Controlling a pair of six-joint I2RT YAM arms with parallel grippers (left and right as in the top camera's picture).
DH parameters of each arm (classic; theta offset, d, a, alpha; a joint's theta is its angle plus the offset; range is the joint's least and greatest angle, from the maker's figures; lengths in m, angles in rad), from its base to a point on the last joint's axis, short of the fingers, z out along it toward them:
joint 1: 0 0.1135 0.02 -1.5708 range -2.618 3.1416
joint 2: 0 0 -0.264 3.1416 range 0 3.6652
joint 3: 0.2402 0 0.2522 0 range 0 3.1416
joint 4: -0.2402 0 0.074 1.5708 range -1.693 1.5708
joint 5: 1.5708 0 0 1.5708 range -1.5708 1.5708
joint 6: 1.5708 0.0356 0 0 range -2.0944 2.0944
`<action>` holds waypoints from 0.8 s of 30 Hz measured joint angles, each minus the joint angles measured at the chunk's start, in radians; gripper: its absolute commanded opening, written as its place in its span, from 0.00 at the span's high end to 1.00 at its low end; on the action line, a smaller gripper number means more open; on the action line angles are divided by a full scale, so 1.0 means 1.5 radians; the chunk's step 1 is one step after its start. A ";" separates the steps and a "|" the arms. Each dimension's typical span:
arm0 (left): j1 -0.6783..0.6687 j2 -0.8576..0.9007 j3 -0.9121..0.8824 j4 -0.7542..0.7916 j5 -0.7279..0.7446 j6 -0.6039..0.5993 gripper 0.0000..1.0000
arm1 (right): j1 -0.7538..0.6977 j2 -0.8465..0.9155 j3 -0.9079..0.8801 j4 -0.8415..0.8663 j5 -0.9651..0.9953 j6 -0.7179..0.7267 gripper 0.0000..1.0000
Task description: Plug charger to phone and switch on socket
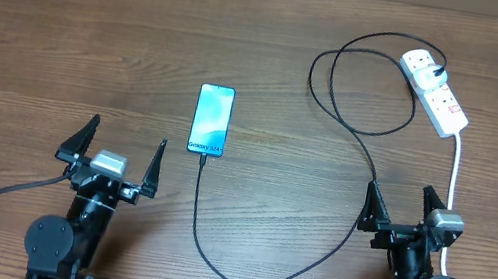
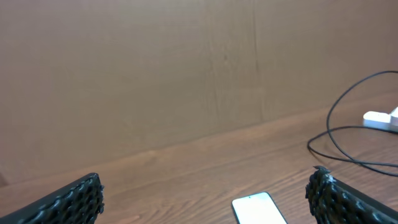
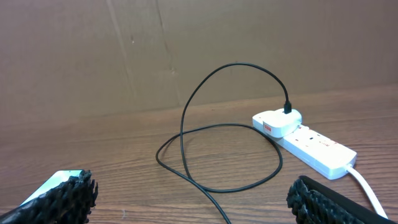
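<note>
Charger [image 1: 197, 192] runs from socket [image 1: 437, 90] to phone [image 1: 212, 119]; left fingers [image 1: 79, 139] and right fingers [image 1: 370, 209] gape wide, holding nothing

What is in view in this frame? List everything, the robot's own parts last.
phone: 1, light blue lit screen, dark frame, table centre
charger: 1, black cable, runs from the phone's near end, loops right and ends at the white adapter
socket: 1, white power strip with red marks, far right
white adapter: 1, white, on the socket's far end
white cord: 1, thick, white, runs from the socket past the right arm
table: 1, brown wood
cardboard wall: 1, brown, behind the table
left gripper: 1, black, open, near left, holding nothing
right gripper: 1, black, open, near right, holding nothing
</note>
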State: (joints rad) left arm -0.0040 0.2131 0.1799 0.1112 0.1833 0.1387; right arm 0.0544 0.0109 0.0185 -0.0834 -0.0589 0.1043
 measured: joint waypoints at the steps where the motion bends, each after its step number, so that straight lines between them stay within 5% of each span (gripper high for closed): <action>1: 0.000 -0.015 -0.010 0.001 -0.003 0.000 0.00 | 0.000 0.000 0.000 0.000 0.000 0.000 0.00; 24: 0.000 -0.133 -0.114 -0.116 -0.018 0.000 0.00 | 0.000 0.000 0.000 0.000 0.000 0.000 0.00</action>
State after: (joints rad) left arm -0.0040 0.0139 0.0093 -0.0628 0.1558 0.1387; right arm 0.0540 0.0109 0.0185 -0.0834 -0.0589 0.1040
